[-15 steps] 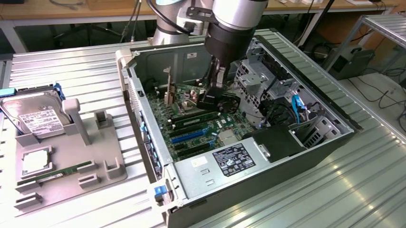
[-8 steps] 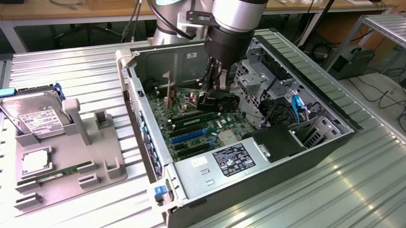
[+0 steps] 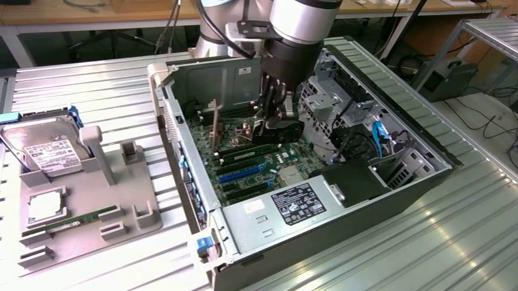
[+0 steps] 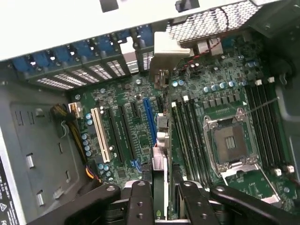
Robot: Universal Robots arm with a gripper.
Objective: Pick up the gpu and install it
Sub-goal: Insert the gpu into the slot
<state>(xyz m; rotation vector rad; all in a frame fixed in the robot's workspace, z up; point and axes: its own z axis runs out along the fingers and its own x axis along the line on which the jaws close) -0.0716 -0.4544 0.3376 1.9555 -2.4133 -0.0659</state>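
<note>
- Claw [image 3: 273, 128] stands inside the open case [image 3: 396, 97], upper middle of the exterior view. It is clenched on the gpu [image 4: 161, 136], which stands on edge above the motherboard [image 4: 140, 136] slots.
- Handling, as judged: light, stiff, fragile. Grip the bare top edge and keep off the components.
- The card's connector edge is hidden, so seating cannot be confirmed.

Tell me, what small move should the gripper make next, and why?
Probably ease the gpu straight down a little. The gripper holds it upright over the motherboard slots, its bracket by the rear openings; I cannot tell whether it is seated.
</note>
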